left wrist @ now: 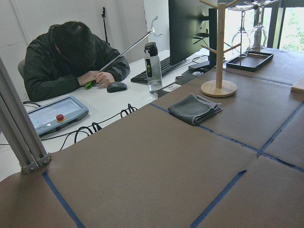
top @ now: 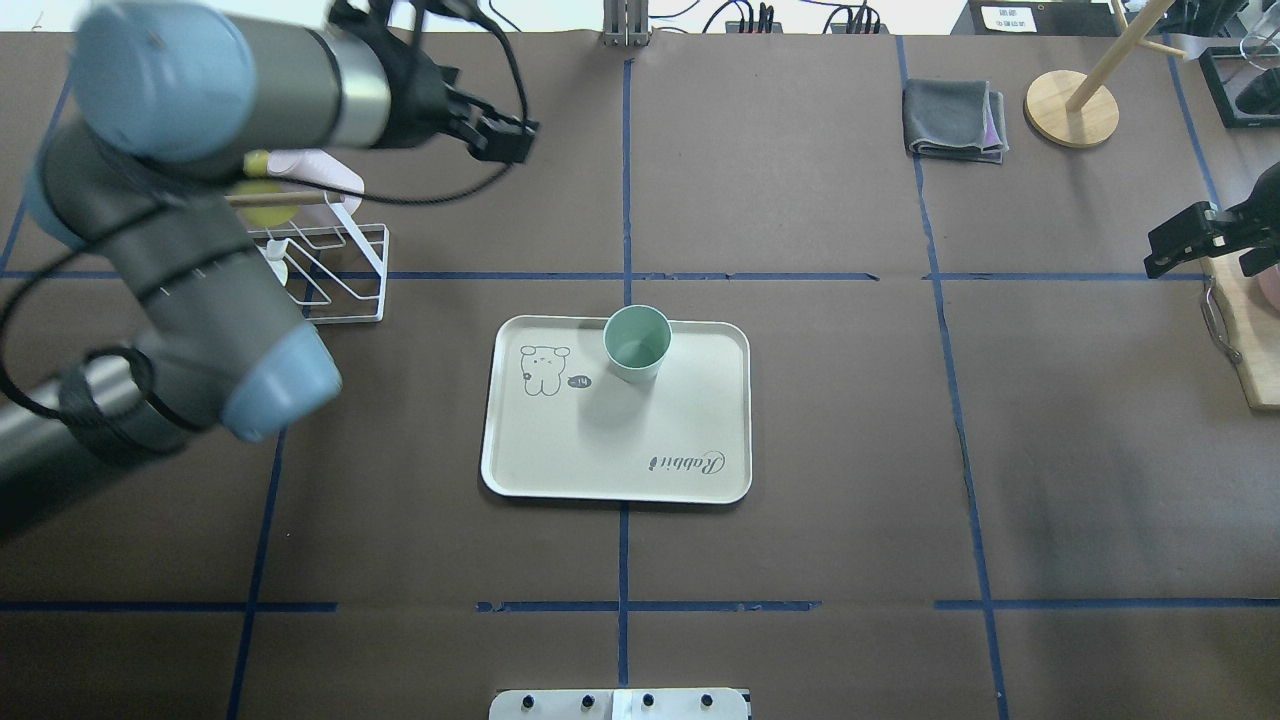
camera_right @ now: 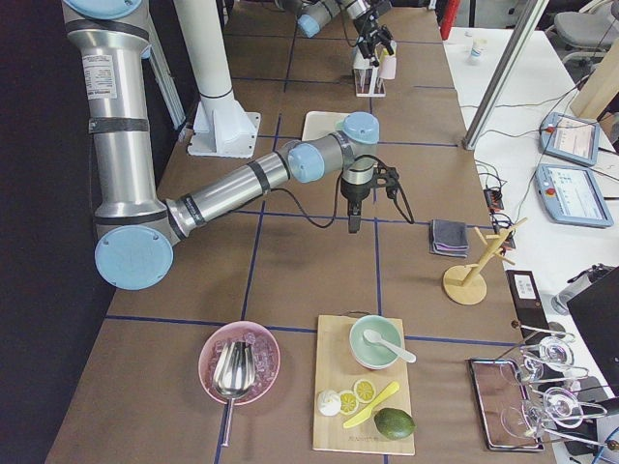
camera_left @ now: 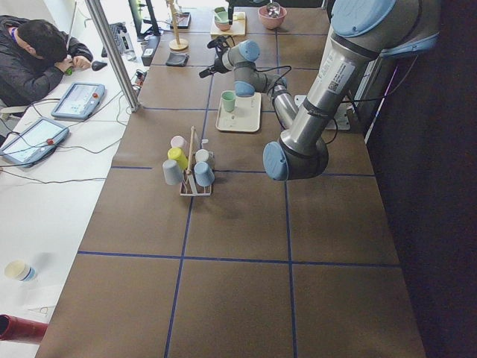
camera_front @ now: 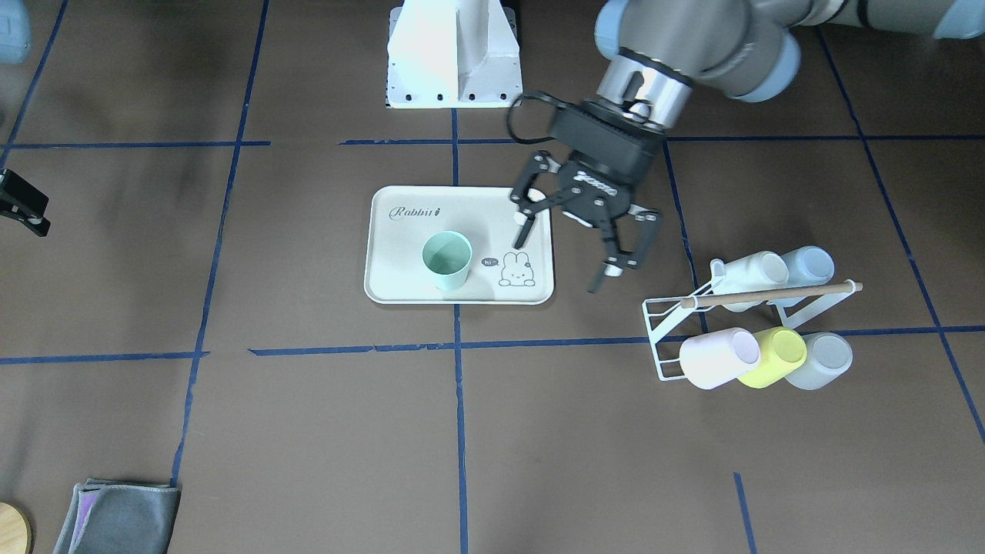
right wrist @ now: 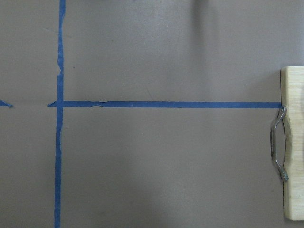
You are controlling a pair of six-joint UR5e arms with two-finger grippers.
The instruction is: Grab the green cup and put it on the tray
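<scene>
Green cup [camera_front: 447, 260] position: upright on the tray [camera_front: 400, 265], mouth up, empty, near the tray's middle and beside the bunny print; going by how things lie, I judge the placing done
table [camera_front: 308, 431]: brown cover with a blue tape grid, tray about centre
left arm [top: 200, 300]: mine, comes in high on the rack side
rack [camera_front: 668, 327]: white wire, holds the other pastel cups, well apart from the tray
left gripper [camera_front: 565, 255]: fingers spread wide with nothing between them, raised high over the bare table, off the tray
right gripper [top: 1190, 240]: far off at the table's edge, its jaws wide open
cup vs jaws: no contact; cup sits clear of both my fingers, down on the tray; my fingers hang high, off the tray altogether
cup handling: I judge it light, stiff, thin-walled plastic; matte, so fair friction; empty, so a side nudge would tip it
hold point if a regrasp is needed: across the wall just under the rim, or one finger inside and one outside; gentle squeeze, since the wall may flex
risk: no longer clipping the rim, my fingers are well clear of it
</scene>
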